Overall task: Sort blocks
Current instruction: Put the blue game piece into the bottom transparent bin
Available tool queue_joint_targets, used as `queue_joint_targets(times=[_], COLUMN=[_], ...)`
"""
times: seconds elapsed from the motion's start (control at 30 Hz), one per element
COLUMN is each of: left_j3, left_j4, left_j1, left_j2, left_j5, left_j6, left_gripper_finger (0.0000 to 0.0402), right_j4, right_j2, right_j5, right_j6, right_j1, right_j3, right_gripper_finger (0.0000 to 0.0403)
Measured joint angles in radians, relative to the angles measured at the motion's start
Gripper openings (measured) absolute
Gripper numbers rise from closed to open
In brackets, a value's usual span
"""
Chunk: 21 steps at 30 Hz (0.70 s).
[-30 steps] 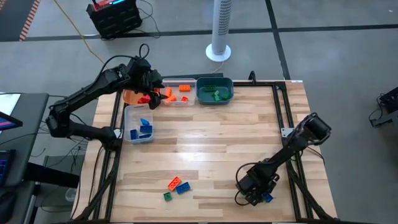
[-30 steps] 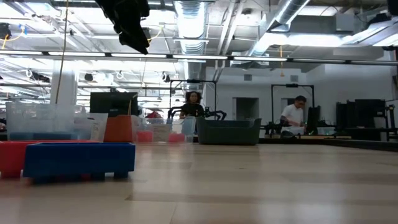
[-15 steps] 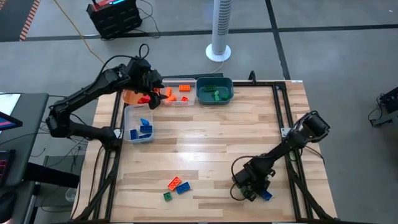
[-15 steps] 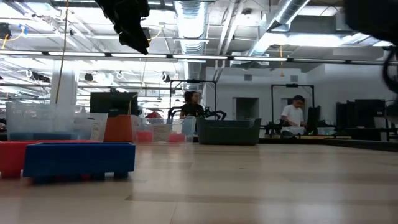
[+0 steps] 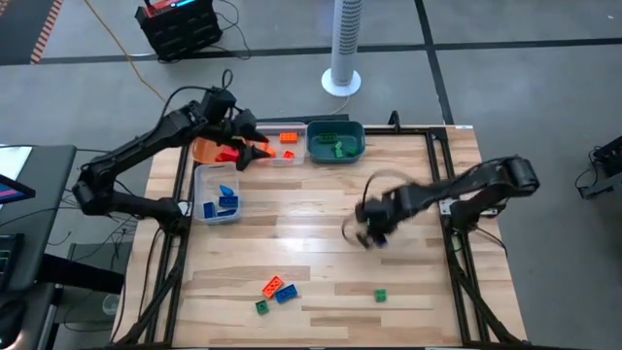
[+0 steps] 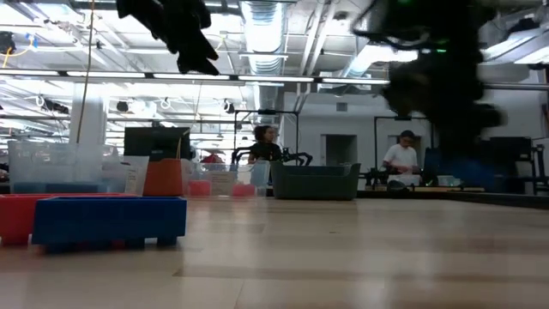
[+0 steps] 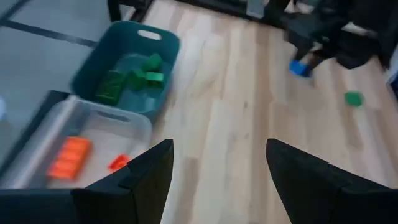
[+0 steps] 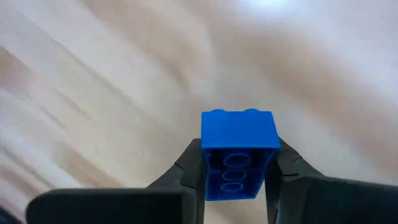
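The right gripper [image 5: 372, 233] hangs over the middle-right of the pale wooden plank table [image 5: 321, 209], its fingers clenched on a small blue studded plastic brick [image 8: 240, 152] — the right wrist view shows the brick pinched squarely between the two dark fingers [image 8: 186, 171], its hollow underside toward the camera. In the high view the arm is motion-blurred, so only a blue speck shows at the gripper's tip.

The left gripper [image 5: 251, 148] is held above the back-left corner of the table, over the clear plastic bin [image 5: 280, 156] that holds orange bricks [image 7: 68, 157]. Its fingers [image 7: 143, 180] stand apart with nothing between them. Just beside the clear bin sits the teal plastic bin [image 5: 335, 142] with green bricks [image 7: 132, 78] inside, and on the clear bin's other side an orange bin [image 5: 202, 152] (mostly hidden by the arm). A second clear bin [image 5: 217, 195], in front of the orange one, holds blue bricks [image 5: 224, 199].

Loose on the table near the front edge lie an orange brick [image 5: 271, 285], a blue brick [image 5: 286, 294] touching it and a small green brick [image 5: 261, 306] just beside them — well apart from these, a lone green brick [image 5: 380, 295] lies in front of the right gripper.
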Motion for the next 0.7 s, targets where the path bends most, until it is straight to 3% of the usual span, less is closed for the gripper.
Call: queue_joint_targets(times=[0.2,0.4,0.57,0.7], left_j3=[-0.086,-0.111,-0.112,-0.112], left_j4=[0.099,0.145,0.261,0.371], left_j1=[-0.057,-0.141,-0.186,-0.193], left_j2=[0.0,0.0,0.028,0.056], left_j5=[0.061,0.174,0.2,0.197], left_j6=[-0.108,-0.124,-0.221,-0.32], left_gripper_finger=[0.0249,0.0249,0.0249,0.0249], right_j4=[0.358,0.75,0.839,0.82], right_j2=[-0.136,-0.175,-0.122,-0.05], right_j5=[0.12,0.129,0.125,0.108], right_j6=[-0.17,-0.38,-0.64,-0.726], right_j1=[-0.195,-0.323,-0.336,-0.337], right_j3=[0.0,0.042,0.194,0.327], right_gripper_finger=[0.0088,0.0088,0.0088,0.0088])
